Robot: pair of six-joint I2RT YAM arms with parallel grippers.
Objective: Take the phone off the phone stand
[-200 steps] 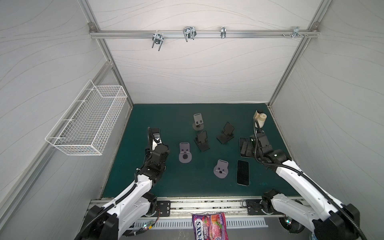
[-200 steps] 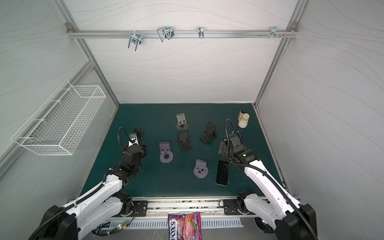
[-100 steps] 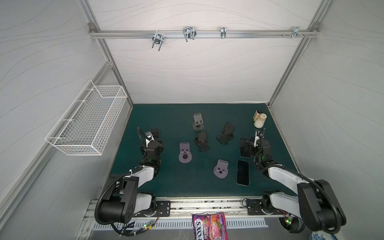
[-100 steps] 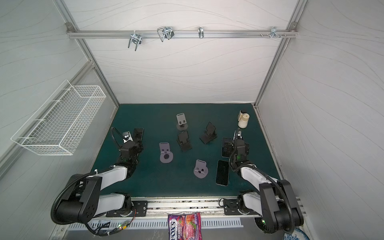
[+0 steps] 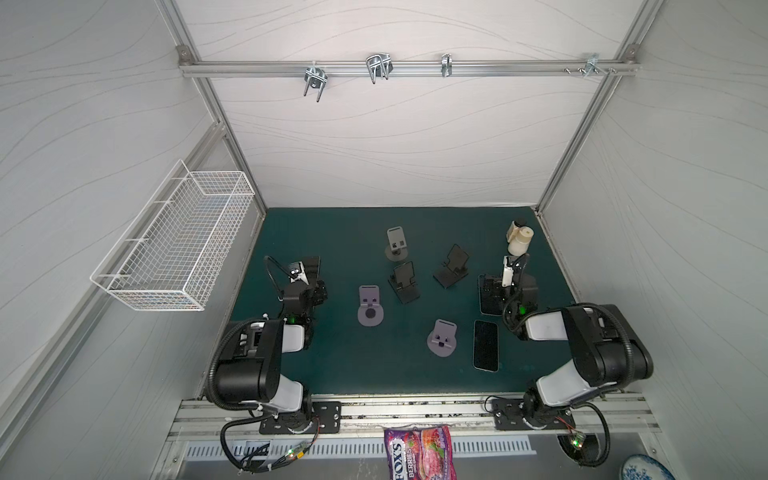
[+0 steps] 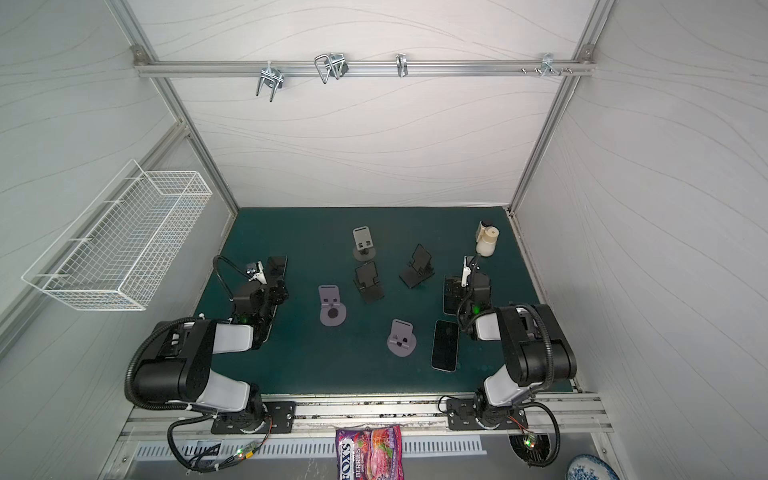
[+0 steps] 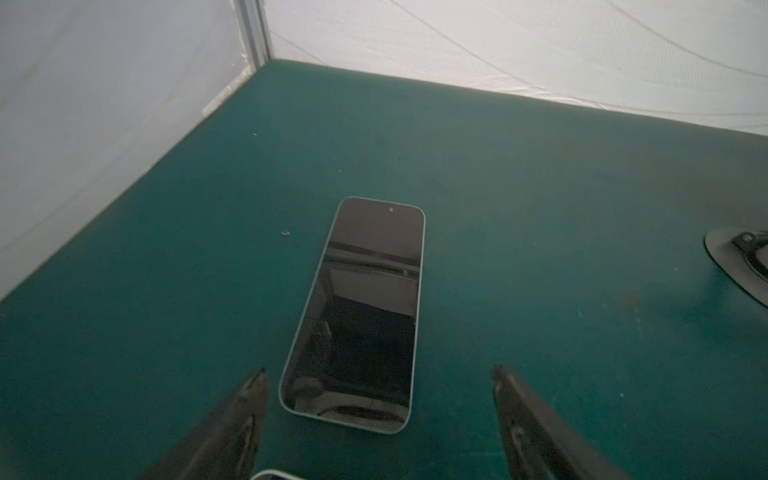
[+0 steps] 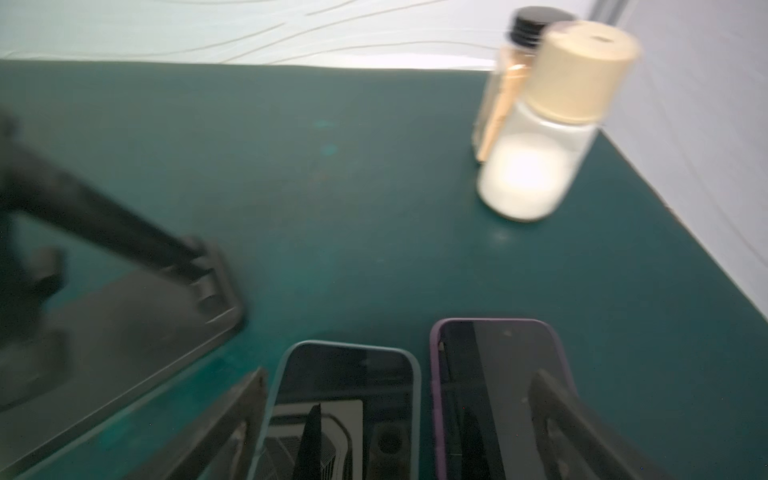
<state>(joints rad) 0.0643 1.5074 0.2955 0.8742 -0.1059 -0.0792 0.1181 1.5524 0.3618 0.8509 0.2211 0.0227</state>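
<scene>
Green mat [image 7: 540, 199], phone [image 7: 361, 307] flat; left end effector [image 7: 379, 369], right end effector [image 8: 400, 373] both apart

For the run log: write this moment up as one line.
left jaws: open, clear of light-rimmed phone flat on mat | right jaws: open above teal-cased phone and purple-cased phone | phone stands: all empty

Both arms sit folded and low; the left gripper [image 7: 378, 372] and the right gripper [image 8: 400, 374] point forward, jaws apart, empty.
</scene>
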